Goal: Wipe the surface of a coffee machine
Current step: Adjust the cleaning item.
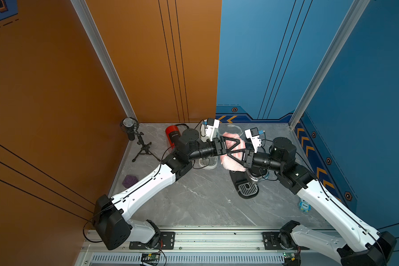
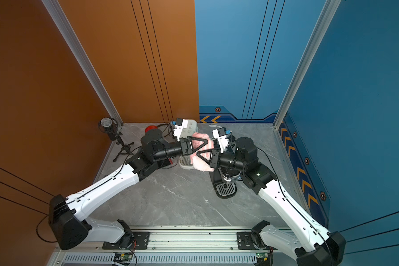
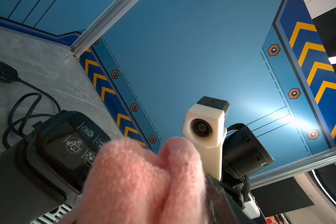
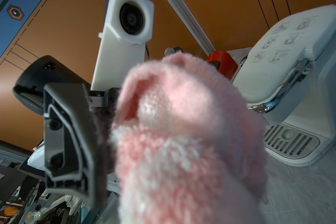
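Note:
A fluffy pink-and-white cloth (image 1: 226,161) (image 2: 197,162) hangs in the air between my two grippers, above the gap between two coffee machines. My right gripper (image 1: 229,154) is shut on the cloth (image 4: 182,135). My left gripper (image 1: 236,141) is open around the other end of the cloth (image 3: 134,184); one of its fingers (image 4: 72,139) stands beside the cloth. A white coffee machine (image 4: 291,58) (image 2: 190,125) sits under my left arm. A black coffee machine (image 3: 47,155) (image 1: 248,188) sits under my right arm.
A microphone on a tripod (image 1: 130,129) stands in the back left corner, next to a red cylinder (image 1: 172,134). A purple block (image 1: 130,180) lies by the left wall and a small blue-white item (image 1: 305,205) by the right wall. A black cable (image 3: 23,108) coils behind the black machine.

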Robot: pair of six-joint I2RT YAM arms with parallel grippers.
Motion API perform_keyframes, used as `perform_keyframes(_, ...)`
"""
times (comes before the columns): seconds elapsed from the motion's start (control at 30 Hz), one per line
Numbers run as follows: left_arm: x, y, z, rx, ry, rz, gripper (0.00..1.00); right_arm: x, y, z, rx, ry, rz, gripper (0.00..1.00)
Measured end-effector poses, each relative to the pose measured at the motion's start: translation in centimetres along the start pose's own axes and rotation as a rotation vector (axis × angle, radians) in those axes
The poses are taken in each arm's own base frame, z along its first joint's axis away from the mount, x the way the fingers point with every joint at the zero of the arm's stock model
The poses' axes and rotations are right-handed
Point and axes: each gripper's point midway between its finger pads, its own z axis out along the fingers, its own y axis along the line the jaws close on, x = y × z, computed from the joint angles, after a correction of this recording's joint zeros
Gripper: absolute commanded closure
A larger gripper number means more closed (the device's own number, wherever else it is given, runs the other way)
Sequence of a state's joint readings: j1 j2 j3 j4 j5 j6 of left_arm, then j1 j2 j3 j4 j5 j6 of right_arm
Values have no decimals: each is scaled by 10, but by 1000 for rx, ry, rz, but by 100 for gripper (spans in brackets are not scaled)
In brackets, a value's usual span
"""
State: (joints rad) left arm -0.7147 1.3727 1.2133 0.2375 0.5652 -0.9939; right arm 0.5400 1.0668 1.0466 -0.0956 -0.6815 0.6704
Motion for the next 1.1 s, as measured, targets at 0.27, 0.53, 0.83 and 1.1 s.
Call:
perform_keyframes(0.27,2,2,1,4,4,25,100,4,6,-4,-17,17,6,98)
perform_keyframes(0.53,2,9,0,-24,-7,37,100,-2,-14,-17,177,11,-21,38)
perform_keyframes(0.83,-49,70,29,-139,-30,20,100,-10,-70,-110,698,-155,-83,30)
perform_keyframes(1.1,-72,105,89,-132,-2,67,100,32,-135,-136,948,-61,-38,28)
